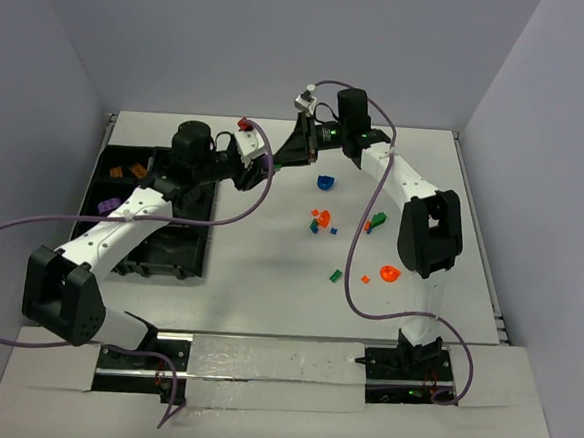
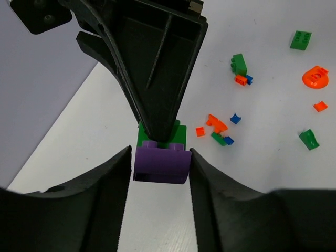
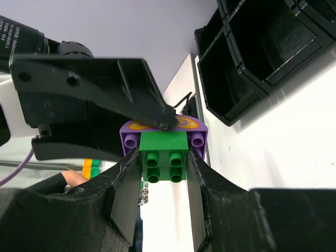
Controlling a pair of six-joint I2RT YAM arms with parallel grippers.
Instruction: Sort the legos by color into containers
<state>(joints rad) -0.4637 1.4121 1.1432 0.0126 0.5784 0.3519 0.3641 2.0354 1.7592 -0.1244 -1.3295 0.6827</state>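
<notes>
A purple rounded brick [image 2: 160, 164] and a green square brick [image 3: 164, 155] are stuck together, held above the table between both grippers. My left gripper [image 2: 160, 176] is shut on the purple brick. My right gripper [image 3: 164, 184] is shut on the green brick, facing the left one. In the top view the grippers meet left of the table's centre, the left [image 1: 259, 167] and the right [image 1: 279, 159]. The black divided tray [image 1: 185, 247] lies at the left, with orange pieces [image 1: 115, 171] and a purple piece [image 1: 107, 205] in its compartments.
Loose bricks lie right of centre: a blue one [image 1: 325, 182], an orange and blue cluster [image 1: 320, 219], green ones [image 1: 377, 221] [image 1: 335, 275], and an orange round piece [image 1: 388, 274]. A red piece [image 1: 243, 124] sits on the left arm's wrist. The tray's compartments [image 3: 262, 52] show in the right wrist view.
</notes>
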